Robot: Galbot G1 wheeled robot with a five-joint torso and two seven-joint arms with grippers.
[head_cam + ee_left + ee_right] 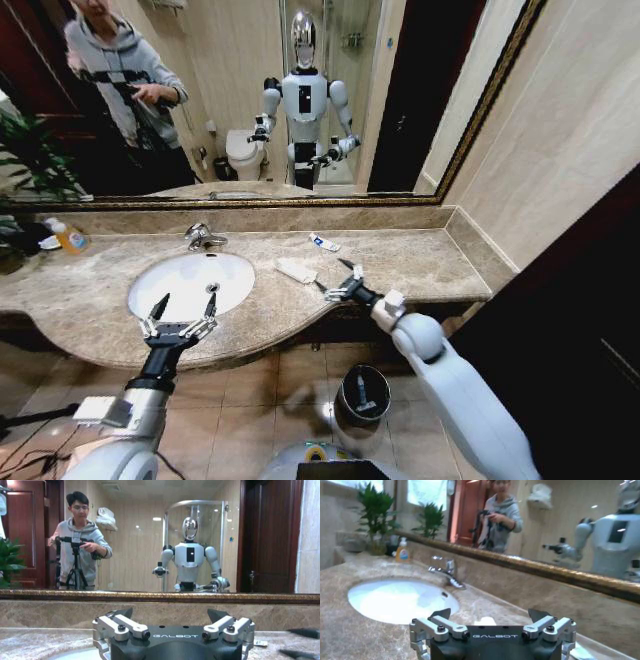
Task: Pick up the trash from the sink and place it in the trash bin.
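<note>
Trash: a flat white packet lies on the counter, at about 3 o'clock from the sink and just off its rim. A white-and-blue tube lies farther back on the counter, at about 1 o'clock from the packet, near the mirror ledge. In the head view the sink bowl looks bare and white; no trash can be made out in it.

Right gripper: over the counter edge at about 4 o'clock from the packet, near it but apart. Jaws spread wide, nothing between them. In the right wrist view the packet shows just beyond the gripper, between the finger lines.

Left gripper: above the front rim of the sink, at its 6 o'clock. Jaws wide, holding nothing. The left wrist view shows this gripper with fingers apart, facing the mirror.

Faucet: chrome, at 12 o'clock of the sink. Soap bottle: orange, on the counter at about 10 o'clock from the sink, well apart from it.

Bin: dark, round, on the tiled floor below the counter front, at about 5 o'clock from the packet. Some small items sit inside it; what they are cannot be told.
</note>
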